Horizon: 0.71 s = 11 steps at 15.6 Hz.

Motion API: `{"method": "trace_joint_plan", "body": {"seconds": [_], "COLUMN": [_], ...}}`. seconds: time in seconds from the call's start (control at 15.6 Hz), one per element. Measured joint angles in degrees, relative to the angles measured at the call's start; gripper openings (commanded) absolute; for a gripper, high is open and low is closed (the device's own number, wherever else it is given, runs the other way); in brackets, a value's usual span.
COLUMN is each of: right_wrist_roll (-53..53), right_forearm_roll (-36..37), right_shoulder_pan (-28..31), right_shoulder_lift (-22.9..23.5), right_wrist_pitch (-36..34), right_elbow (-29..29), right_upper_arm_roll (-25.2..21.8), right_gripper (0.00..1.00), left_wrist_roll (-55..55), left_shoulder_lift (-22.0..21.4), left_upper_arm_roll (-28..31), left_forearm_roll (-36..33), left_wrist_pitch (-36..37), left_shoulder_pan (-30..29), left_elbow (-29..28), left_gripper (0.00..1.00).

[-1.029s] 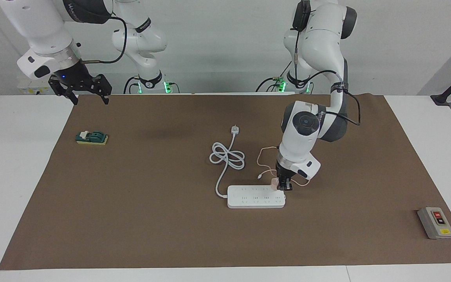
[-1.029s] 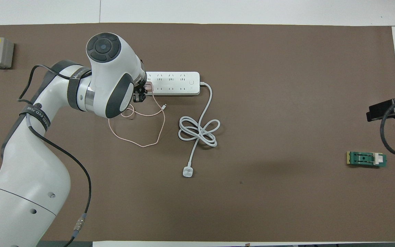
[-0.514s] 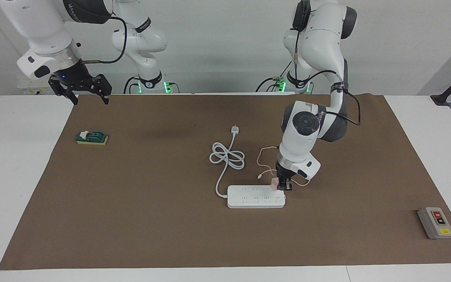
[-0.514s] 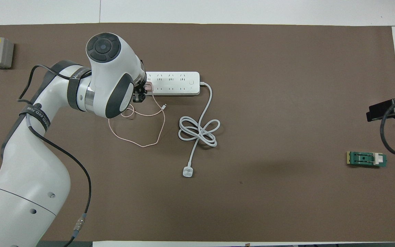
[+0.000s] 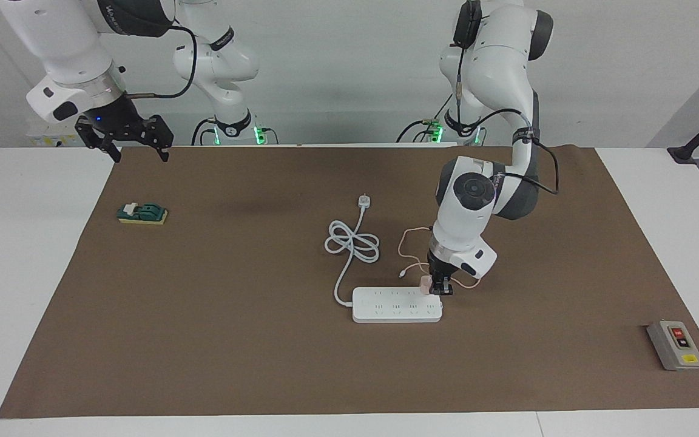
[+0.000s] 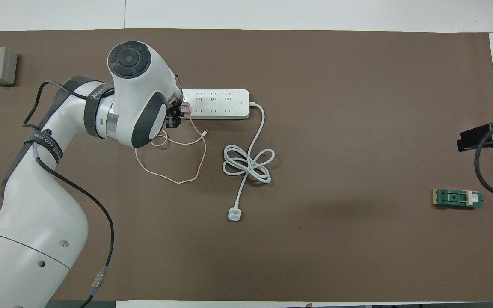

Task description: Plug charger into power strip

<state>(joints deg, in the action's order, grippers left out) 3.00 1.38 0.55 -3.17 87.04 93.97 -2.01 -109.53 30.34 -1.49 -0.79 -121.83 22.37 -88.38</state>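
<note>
Pale-pink cube charger (image 5: 425, 283) on flat strip (image 5: 395, 304)

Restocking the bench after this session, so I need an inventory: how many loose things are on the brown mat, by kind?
Power strip with cord and plug: 1
Pink charger with thin cable: 1
Grey switch box with red and black buttons: 1
Green knife switch on a yellow base: 1
Total: 4

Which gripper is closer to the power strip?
Left. The left gripper is at the power strip's end, shut on the charger. The right gripper waits over the mat's edge.
</note>
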Motion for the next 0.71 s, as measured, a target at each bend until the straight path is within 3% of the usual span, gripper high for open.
{"method": "trace_joint_plan", "body": {"seconds": [0.71], "right_wrist_roll": [0.0], "right_forearm_roll": [0.0], "right_shoulder_pan": [0.0], "right_shoulder_lift": [0.0], "right_wrist_pitch": [0.0], "right_elbow": [0.0], "right_upper_arm_roll": [0.0], "right_gripper": [1.0], "left_wrist_roll": [3.17], "left_shoulder_lift": [-0.1], "left_upper_arm_roll": [0.0], "left_forearm_roll": [0.0], "left_wrist_pitch": [0.38], "left_shoulder_pan": [0.0], "left_elbow": [-0.03], "left_gripper": [0.0]}}
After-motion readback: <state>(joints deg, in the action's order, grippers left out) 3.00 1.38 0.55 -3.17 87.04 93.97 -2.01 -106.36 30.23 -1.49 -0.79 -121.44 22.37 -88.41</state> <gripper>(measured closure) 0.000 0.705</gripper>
